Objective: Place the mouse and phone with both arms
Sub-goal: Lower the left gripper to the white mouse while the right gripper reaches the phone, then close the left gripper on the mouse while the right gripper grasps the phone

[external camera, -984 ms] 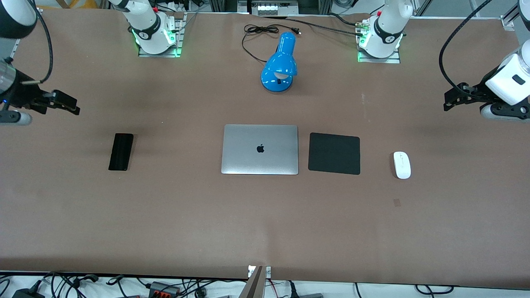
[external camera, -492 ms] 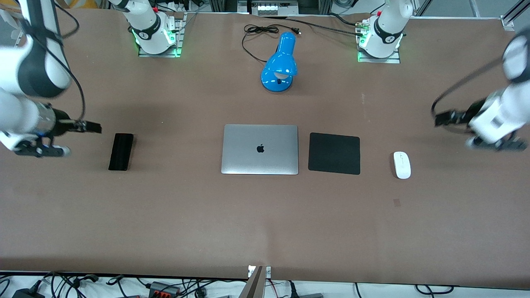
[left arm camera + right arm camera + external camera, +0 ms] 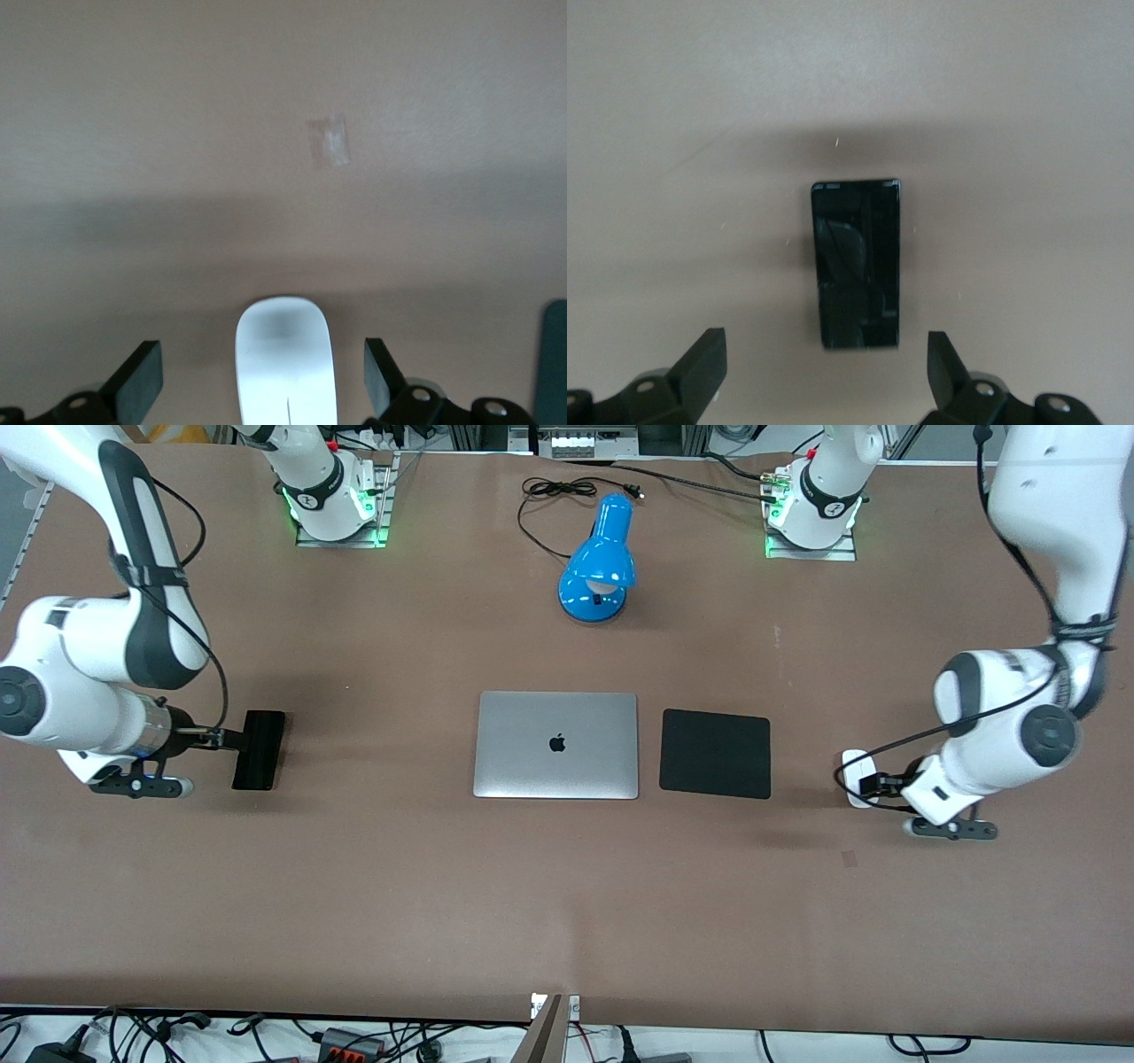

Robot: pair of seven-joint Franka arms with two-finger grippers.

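The right gripper (image 3: pixel 232 740) hung well above the phone (image 3: pixel 259 749), which lay flat on the counter (image 3: pixel 354 886) toward the right arm's end, well apart from the closed laptop (image 3: pixel 556 745). In the right wrist view its jaws stood wide apart, one on each side of the phone (image 3: pixel 856 262). The phone looked thin, stiff and glossy, so probably slippery and fragile. Its long edges seemed the place to pinch, low down and near mid-length.

Next to the laptop lay the black mat (image 3: pixel 715 753). Nearer the left arm's end sat the mouse (image 3: pixel 852 775), with the left gripper (image 3: pixel 873 785) down over it. The left wrist view showed the jaws apart and the mouse (image 3: pixel 285 359) between them. It looked light, hard and smooth, with a rounded top. Gripping its two long sides near the middle should stop it squirting out.
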